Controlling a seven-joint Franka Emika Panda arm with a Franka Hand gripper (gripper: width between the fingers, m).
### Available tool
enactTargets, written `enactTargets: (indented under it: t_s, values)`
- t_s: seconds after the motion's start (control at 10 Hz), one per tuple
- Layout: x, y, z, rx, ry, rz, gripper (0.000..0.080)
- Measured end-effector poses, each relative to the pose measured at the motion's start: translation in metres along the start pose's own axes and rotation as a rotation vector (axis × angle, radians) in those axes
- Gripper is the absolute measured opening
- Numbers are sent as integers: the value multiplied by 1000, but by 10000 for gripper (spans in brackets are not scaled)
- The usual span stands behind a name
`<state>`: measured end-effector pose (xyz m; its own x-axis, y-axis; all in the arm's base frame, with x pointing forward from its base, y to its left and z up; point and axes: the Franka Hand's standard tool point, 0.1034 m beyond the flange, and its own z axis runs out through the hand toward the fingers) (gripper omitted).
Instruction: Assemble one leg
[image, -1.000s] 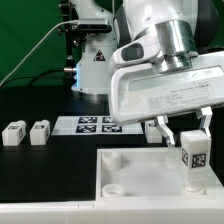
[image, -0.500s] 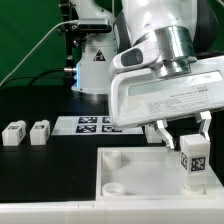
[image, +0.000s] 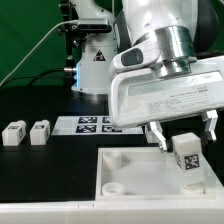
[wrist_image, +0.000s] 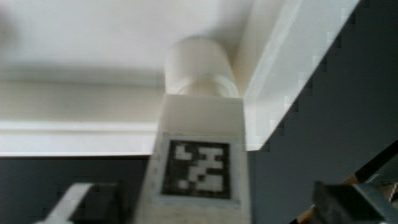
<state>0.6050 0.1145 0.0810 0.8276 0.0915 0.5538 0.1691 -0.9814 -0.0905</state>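
Note:
A white leg (image: 187, 158) with a black-and-white tag stands tilted at the front right corner of the large white panel (image: 130, 168). My gripper (image: 185, 132) hangs right above it, with one finger on each side of the leg's top. The jaws are open, wider than the leg. In the wrist view the leg (wrist_image: 199, 150) runs from between my fingertips (wrist_image: 80, 203) to the panel's corner (wrist_image: 89, 100). There is a clear gap between the leg and one finger. My gripper (wrist_image: 214, 207) holds nothing firmly.
Two more white legs (image: 14, 133) (image: 39, 131) lie on the black table at the exterior view's left. The marker board (image: 92, 123) lies behind the panel. A round socket (image: 113, 188) shows near the panel's front left corner. Camera stands and cables are at the back.
The leg, upright before, now leans and has turned slightly. My gripper's fingers have spread a little apart around it.

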Motion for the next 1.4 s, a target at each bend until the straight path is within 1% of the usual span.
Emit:
enactTargets:
  t_s: [0.1,0.2,0.3,1.0,1.1,1.2,1.3,1.4]
  values:
    - [0,0,0,0,0,0,610]
    - [0,0,0,0,0,-1,638]
    - [0,0,0,0,-1,-1,647]
    - [-1,0,1,0,-4,-5,649]
    - [-3,3,-3,3,-65,-4,649]
    - [5,5,-13,0,-79,-6,649]
    - [2,3,-14,12,-187,-9,649]
    - [6,2,-16,22,-271,-9,649]
